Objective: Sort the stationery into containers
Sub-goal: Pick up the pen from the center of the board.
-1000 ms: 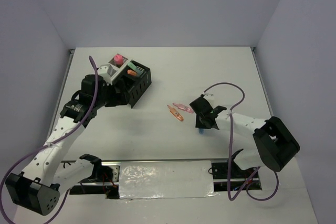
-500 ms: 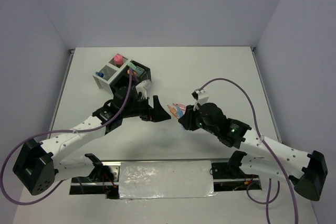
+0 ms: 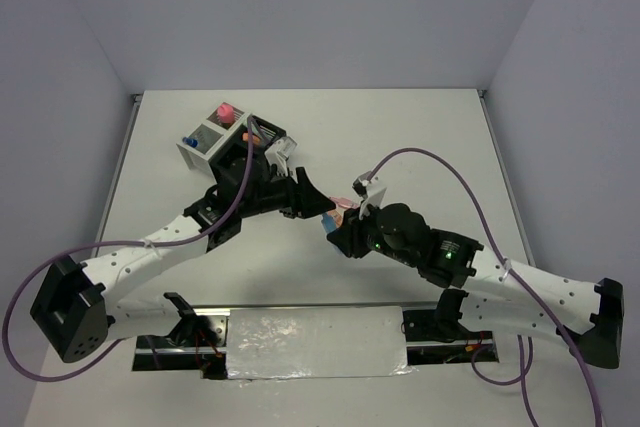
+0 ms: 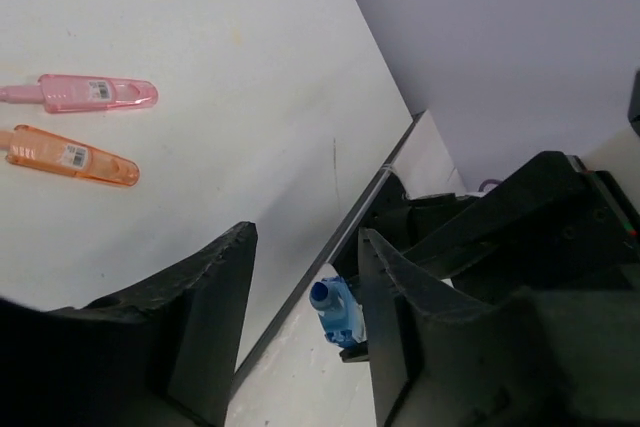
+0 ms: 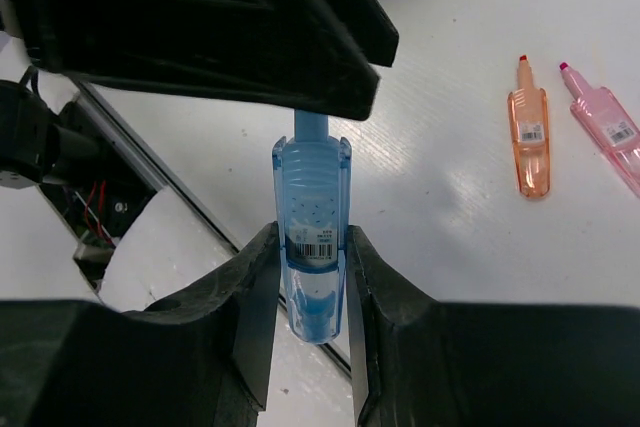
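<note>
Pale lilac-grey walls point(image 3: 320, 17) close in a white table point(image 3: 420, 137) on three sides; its matte top shows faint scuffs in the left wrist view. A silvery patch point(image 3: 315, 342) lies along the near edge between the two arm bases.

Both arms reach in to meet near the middle of the table. The left end effector point(image 4: 305, 247) has its jaws apart with the blue highlighter's tip between them. The right end effector point(image 5: 312, 247) is clamped on a blue highlighter point(image 5: 312, 182), held off the table with its tip between the left fingers.

The containers point(image 3: 200, 152) sit at the far left, partly hidden by the left arm, a pink-capped bottle point(image 3: 225, 109) standing in the rear one. An orange highlighter point(image 4: 70, 155) and a pink highlighter point(image 4: 85, 94) lie side by side, apart, on the bare table near the end effectors.
</note>
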